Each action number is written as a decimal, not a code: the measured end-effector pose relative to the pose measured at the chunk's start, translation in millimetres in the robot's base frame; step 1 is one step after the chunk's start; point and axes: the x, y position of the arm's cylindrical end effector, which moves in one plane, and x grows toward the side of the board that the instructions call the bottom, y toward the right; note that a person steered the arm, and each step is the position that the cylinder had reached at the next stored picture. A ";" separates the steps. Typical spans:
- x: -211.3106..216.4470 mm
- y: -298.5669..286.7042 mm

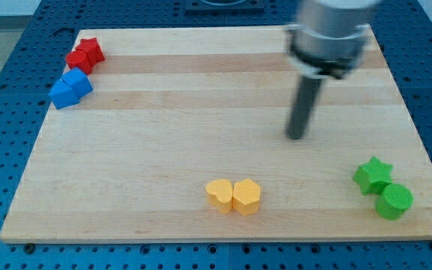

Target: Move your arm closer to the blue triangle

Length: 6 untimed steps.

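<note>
Though far from the blue triangle (pixel 63 94), my tip (pixel 296 136) touching nothing.

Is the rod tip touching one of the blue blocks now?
No, my tip stands on bare wood in the view's right half, far from the blue blocks at the board's upper left edge.

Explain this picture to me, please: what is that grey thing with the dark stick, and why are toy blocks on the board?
There is one picture, looking down at a wooden board. The grey thing is a robot arm ending in a dark rod; my tip slides on the board to push blocks. It holds nothing and touches no block now. At the view's upper left lie red blocks and blue blocks, shapes hard to tell. Near the bottom sit two yellow blocks. Lower right are a green star and a green cylinder. The tip stands far right of the blue ones.
</note>
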 end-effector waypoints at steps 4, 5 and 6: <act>4.0 -367.0; 1.6 -367.2; -10.9 -366.5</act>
